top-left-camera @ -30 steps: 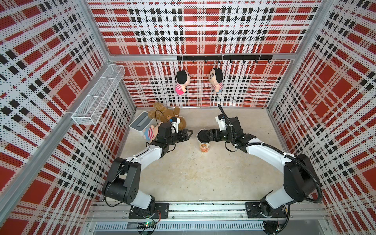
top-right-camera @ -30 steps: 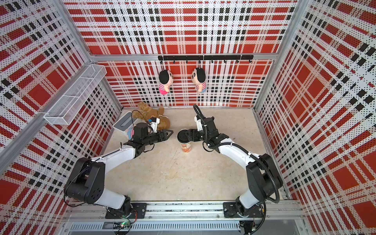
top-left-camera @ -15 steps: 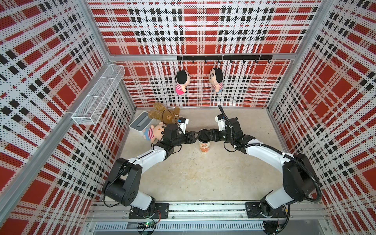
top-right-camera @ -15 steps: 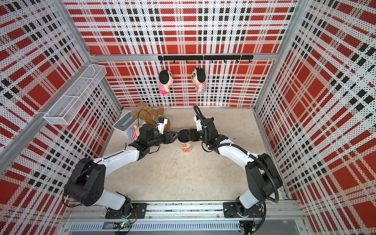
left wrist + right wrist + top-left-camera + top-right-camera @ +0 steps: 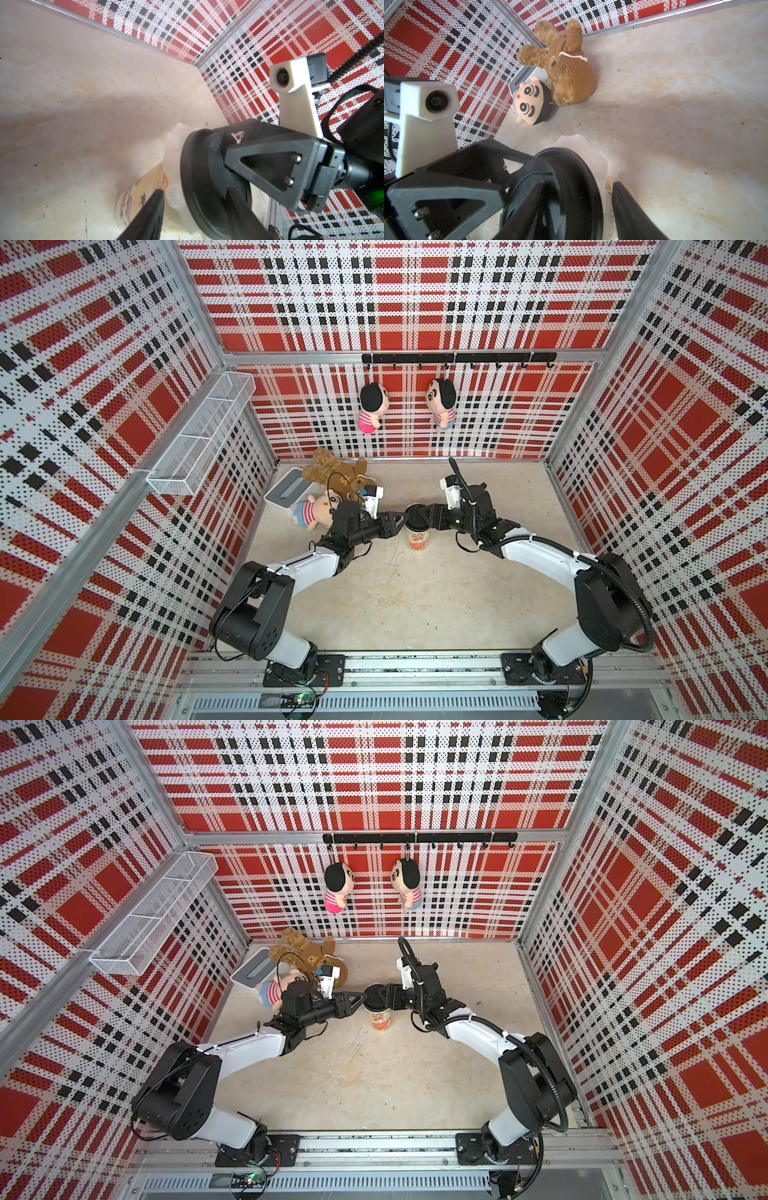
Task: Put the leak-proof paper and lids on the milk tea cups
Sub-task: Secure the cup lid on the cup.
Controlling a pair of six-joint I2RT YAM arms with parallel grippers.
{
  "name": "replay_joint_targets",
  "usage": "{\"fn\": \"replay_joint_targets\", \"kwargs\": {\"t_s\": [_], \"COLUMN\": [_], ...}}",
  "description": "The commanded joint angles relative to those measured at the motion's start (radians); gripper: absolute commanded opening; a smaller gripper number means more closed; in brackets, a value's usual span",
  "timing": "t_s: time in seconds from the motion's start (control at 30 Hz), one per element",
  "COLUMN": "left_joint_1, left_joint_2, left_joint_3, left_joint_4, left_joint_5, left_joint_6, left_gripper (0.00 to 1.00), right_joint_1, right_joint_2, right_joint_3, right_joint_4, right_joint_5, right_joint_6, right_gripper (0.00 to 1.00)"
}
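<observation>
The tall tapered white paper cup with orange-red print [image 5: 417,540] stands upright mid-floor, between the two arms. A black round plastic lid [image 5: 197,176] sits on its mouth. The thin, white, translucent leak-proof paper [image 5: 173,145] lies under that lid, on the cup's mouth — its crinkled edge sticks out past the rim and hangs down the cup's side.

The left gripper [image 5: 398,521] reaches in from the cup's left with its jaws partly apart. One finger is low beside the cup wall and the other lies across the lid; I cannot tell whether it pinches anything.

The right gripper [image 5: 427,515] comes in from the cup's right, its fingers either side of the lid's raised middle — I cannot tell whether it grips firmly.

Farther back, left of the cup, lie a striped-shirt plush doll [image 5: 309,512], a brown teddy bear [image 5: 332,475] and a white box with a grey slot [image 5: 286,489].
</observation>
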State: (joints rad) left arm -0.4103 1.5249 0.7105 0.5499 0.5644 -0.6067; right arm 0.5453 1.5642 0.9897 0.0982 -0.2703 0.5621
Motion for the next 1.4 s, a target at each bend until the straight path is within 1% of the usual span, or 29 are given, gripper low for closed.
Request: {"fn": "replay_joint_targets", "kwargs": {"t_s": [0.0, 0.17, 0.47, 0.5, 0.63, 0.7, 0.77, 0.9, 0.97, 1.23, 1.37], "left_joint_1": [-0.013, -0.021, -0.034, -0.037, -0.041, -0.036, -0.026, -0.002, 0.004, 0.001, 0.007], "left_joint_2": [0.055, 0.062, 0.13, 0.135, 0.138, 0.134, 0.123, 0.072, 0.053, 0.043, 0.077], "left_joint_3": [-0.035, -0.112, -0.165, -0.169, -0.18, -0.18, -0.181, -0.177, -0.17, -0.154, -0.158], "left_joint_4": [-0.067, -0.055, -0.009, -0.003, 0.008, 0.023, 0.072, 0.155, 0.172, 0.174, 0.146], "left_joint_5": [-0.028, -0.062, -0.081, -0.081, -0.082, -0.067, -0.028, 0.041, 0.06, 0.089, 0.064], "left_joint_6": [0.012, 0.01, -0.002, -0.004, -0.005, -0.013, -0.045, -0.104, -0.12, -0.121, -0.13], "left_gripper": [0.5, 0.47, 0.38, 0.35, 0.35, 0.35, 0.37, 0.47, 0.49, 0.51, 0.5], "right_joint_1": [0.007, 0.007, 0.007, 0.007, 0.007, 0.007, 0.007, 0.007, 0.007, 0.007, 0.007], "right_joint_2": [0.046, 0.048, 0.053, 0.055, 0.062, 0.065, 0.064, 0.062, 0.062, 0.057, 0.057], "right_joint_3": [-0.055, -0.069, -0.075, -0.075, -0.069, -0.067, -0.066, -0.068, -0.069, -0.071, -0.066], "right_joint_4": [-0.173, -0.168, -0.164, -0.164, -0.164, -0.163, -0.164, -0.162, -0.157, -0.146, -0.15], "right_joint_5": [0.035, 0.05, 0.056, 0.056, 0.051, 0.048, 0.049, 0.051, 0.051, 0.042, 0.04], "right_joint_6": [-0.019, -0.016, -0.016, -0.016, -0.016, -0.016, -0.018, -0.018, -0.016, -0.016, -0.016], "right_gripper": [0.54, 0.54, 0.52, 0.51, 0.51, 0.51, 0.51, 0.51, 0.51, 0.51, 0.51]}}
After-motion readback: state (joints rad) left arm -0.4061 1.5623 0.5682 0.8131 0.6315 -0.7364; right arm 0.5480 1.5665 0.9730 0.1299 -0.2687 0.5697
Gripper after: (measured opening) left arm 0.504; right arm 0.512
